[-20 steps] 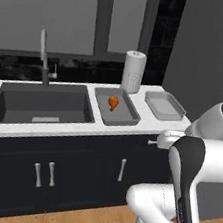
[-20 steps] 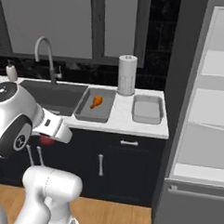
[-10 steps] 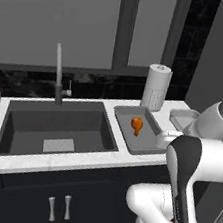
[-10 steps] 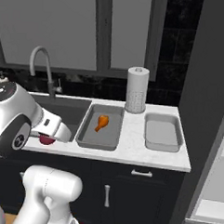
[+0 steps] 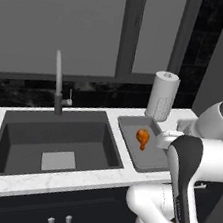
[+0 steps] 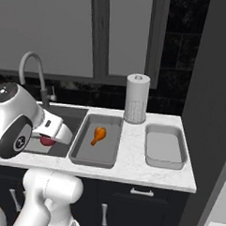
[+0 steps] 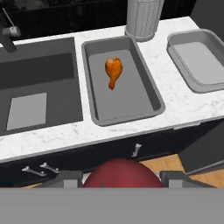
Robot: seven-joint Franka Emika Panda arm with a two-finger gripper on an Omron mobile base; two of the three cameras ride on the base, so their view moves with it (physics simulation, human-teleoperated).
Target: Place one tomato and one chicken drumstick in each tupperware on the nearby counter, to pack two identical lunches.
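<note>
At the bottom centre of the hand view, the pincer grips a round, smooth red tomato. It looks soft and slippery, best squeezed lightly across its middle. The orange chicken drumstick lies in the grey rectangular tupperware at frame centre, on the white marbled tabletop.

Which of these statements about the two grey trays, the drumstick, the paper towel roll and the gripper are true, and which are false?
1. The orange chicken drumstick lies in the grey rectangular tray beside the sink. True.
2. The second grey tray holds a tomato. False: it is empty.
3. The gripper holds a round red tomato. True.
4. The white paper towel roll lies on its side. False: it stands upright on the white marbled counter.
5. The dark sink basin holds a drumstick. False: the drumstick is in the tray.
</note>
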